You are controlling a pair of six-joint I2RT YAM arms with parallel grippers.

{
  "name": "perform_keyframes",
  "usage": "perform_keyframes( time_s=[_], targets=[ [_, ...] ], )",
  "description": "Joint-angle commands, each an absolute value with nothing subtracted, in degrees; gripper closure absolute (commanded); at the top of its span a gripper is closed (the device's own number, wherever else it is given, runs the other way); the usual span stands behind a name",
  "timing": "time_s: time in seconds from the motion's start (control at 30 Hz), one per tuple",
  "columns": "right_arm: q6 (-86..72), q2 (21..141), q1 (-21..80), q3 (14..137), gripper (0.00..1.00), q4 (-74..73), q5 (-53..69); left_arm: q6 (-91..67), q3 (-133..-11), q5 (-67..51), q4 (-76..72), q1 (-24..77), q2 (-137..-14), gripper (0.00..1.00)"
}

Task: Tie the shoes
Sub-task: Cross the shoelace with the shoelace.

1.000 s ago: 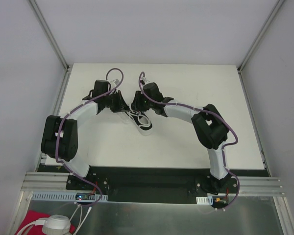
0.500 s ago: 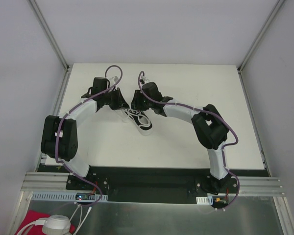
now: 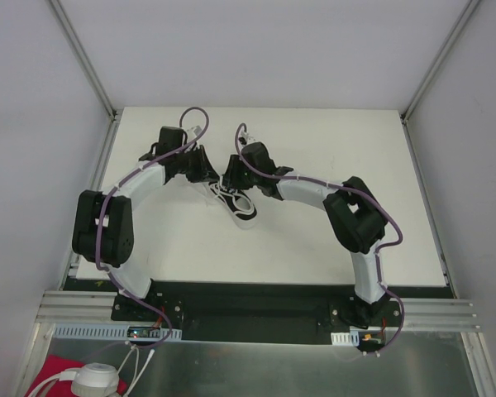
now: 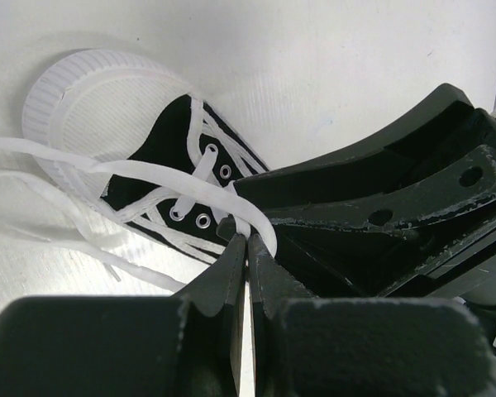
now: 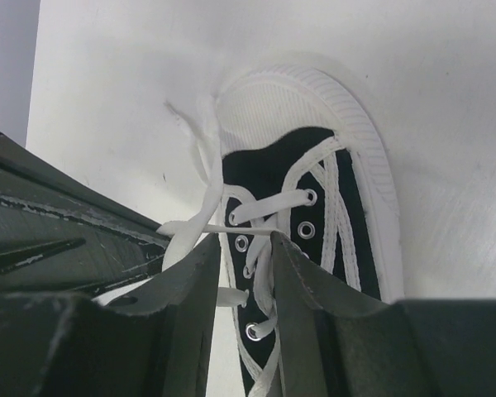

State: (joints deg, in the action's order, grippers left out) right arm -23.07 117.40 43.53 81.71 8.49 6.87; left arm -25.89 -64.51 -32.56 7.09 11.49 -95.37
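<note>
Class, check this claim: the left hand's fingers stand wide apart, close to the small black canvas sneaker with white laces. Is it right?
Not right. The left hand is shut, its fingers pressed together on a flat white lace, close to the small black canvas sneaker with white laces. The left wrist view shows it.

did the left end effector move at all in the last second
Yes, slightly: the left end effector, shut on a white lace, has crept toward the far edge of the table. The sneaker has hardly shifted.
</note>
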Motion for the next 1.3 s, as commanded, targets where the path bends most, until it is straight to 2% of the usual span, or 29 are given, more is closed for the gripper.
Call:
perform_keyframes(
  time_s=[0.0, 0.77, 1.27],
  targets=[
    [-25.1, 113.6, 43.4, 79.9, 0.65, 11.2, 7.4, -23.8, -67.4, -33.9, 8.3, 10.6, -96.1, 1.0],
    [-30.0, 121.5, 43.5, 87.5, 0.66, 15.0, 13.1, -23.3, -67.9, -34.9, 9.4, 10.4, -95.6, 1.0],
    [-30.9, 117.3, 42.7, 80.8, 0.67, 19.6, 12.4, -22.7, -67.2, -35.1, 10.0, 10.0, -95.4, 1.0]
  ],
)
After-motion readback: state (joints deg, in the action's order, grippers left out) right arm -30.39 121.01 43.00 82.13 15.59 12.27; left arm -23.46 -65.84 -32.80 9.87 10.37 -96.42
